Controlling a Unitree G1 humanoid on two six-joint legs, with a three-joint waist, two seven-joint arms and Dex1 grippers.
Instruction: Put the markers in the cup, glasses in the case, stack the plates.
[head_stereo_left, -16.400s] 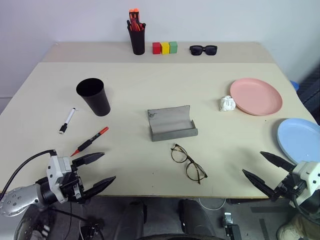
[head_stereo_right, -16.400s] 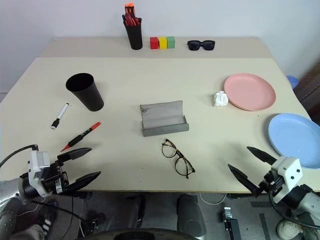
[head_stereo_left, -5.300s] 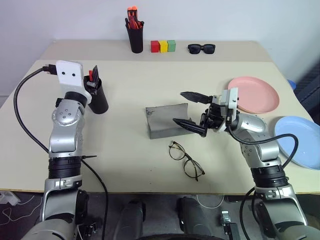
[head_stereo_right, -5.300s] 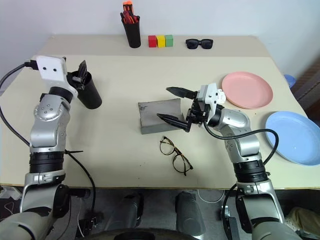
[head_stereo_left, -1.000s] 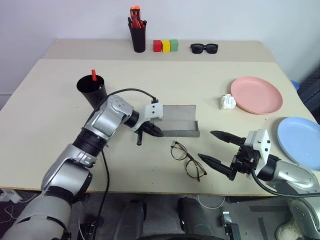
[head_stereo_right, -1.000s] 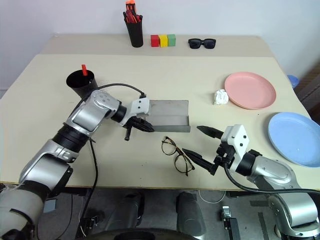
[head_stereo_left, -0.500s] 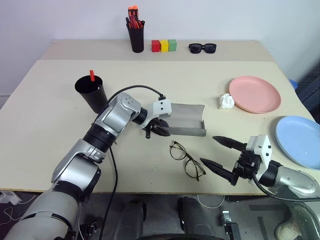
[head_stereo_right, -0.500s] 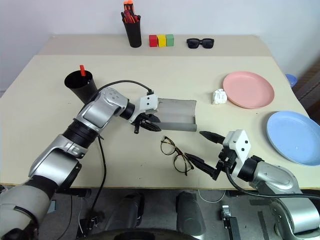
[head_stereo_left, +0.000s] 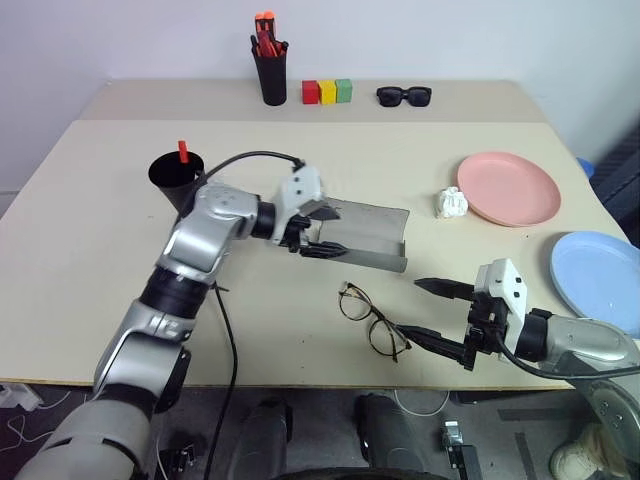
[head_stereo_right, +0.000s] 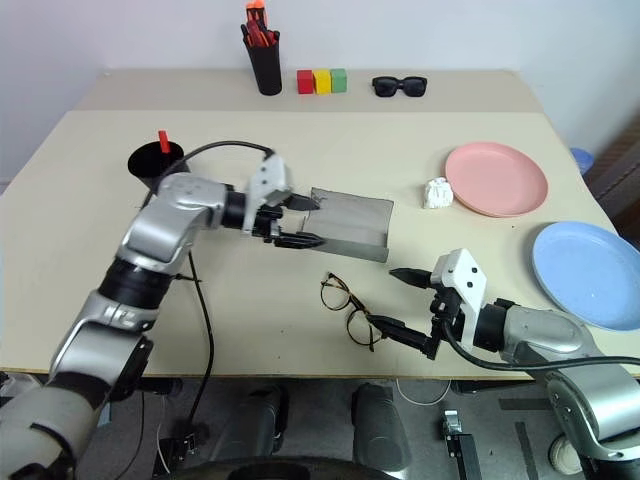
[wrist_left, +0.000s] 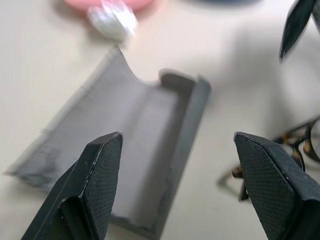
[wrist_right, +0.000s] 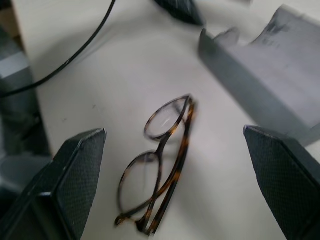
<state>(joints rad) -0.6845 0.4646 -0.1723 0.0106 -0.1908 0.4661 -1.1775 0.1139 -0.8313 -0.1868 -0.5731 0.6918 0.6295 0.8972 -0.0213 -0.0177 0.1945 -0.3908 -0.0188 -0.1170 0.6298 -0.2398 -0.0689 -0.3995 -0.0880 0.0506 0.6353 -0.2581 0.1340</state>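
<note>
The grey case (head_stereo_left: 370, 235) lies open and skewed mid-table. My left gripper (head_stereo_left: 328, 232) hovers open at its left end, fingers apart from it; the left wrist view shows the case (wrist_left: 135, 135) between the spread fingers. The tortoiseshell glasses (head_stereo_left: 372, 322) lie folded near the front edge. My right gripper (head_stereo_left: 410, 306) stands open just to their right, empty, and the glasses (wrist_right: 177, 150) lie ahead of it in the right wrist view. The black cup (head_stereo_left: 178, 180) stands at the left with a marker's red tip (head_stereo_left: 184, 150) poking out. The pink plate (head_stereo_left: 508, 188) and blue plate (head_stereo_left: 600, 280) lie apart at the right.
A crumpled white wad (head_stereo_left: 454, 204) lies beside the pink plate. Along the far edge stand a black pen holder with orange-red pens (head_stereo_left: 273, 75), three coloured blocks (head_stereo_left: 330, 92) and black sunglasses (head_stereo_left: 405, 96). A black cable loops from my left arm over the table.
My left gripper, shut at the case's left end a second ago, pushed the case rightwards and askew, then opened and rose off it. The right gripper has stayed by the glasses.
</note>
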